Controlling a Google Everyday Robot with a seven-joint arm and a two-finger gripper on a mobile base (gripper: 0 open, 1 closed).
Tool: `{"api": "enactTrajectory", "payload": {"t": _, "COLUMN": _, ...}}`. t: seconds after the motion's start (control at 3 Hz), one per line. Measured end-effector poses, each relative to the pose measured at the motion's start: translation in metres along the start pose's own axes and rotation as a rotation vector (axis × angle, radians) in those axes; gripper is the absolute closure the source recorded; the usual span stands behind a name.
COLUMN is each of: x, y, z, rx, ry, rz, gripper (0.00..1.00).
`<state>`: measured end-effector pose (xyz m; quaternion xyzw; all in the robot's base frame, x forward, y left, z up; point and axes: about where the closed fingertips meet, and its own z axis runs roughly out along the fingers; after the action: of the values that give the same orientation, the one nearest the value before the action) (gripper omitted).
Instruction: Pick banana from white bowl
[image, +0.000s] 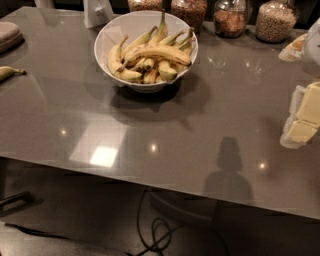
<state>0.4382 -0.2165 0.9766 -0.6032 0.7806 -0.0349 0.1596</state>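
The white bowl (106, 36) stands on the grey table at the back centre and holds several bananas. The banana (159, 52), the longest one, lies across the top of the pile, gently curved, its dark end pointing left. My gripper (301, 119) shows as pale yellow and white blocks at the right edge of the view. It hangs over the table, well right of the bowl and nearer to me, touching nothing.
Several glass jars (231, 19) of dry goods line the back edge. A loose banana (9, 72) lies at the left edge, a grey pad (8, 35) behind it. A white stand (95, 12) is behind the bowl. Cables (157, 235) lie on the floor under the table's front edge.
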Motion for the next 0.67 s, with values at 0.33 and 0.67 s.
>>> {"api": "enactTrajectory", "payload": {"t": 0.33, "x": 0.000, "y": 0.000, "z": 0.000, "rx": 0.000, "ry": -0.001, "rz": 0.000, "gripper": 0.00}}
{"api": "enactTrajectory", "payload": {"t": 0.67, "x": -0.052, "y": -0.028, "z": 0.002, "rx": 0.051, "ry": -0.093, "rz": -0.014, "gripper": 0.00}}
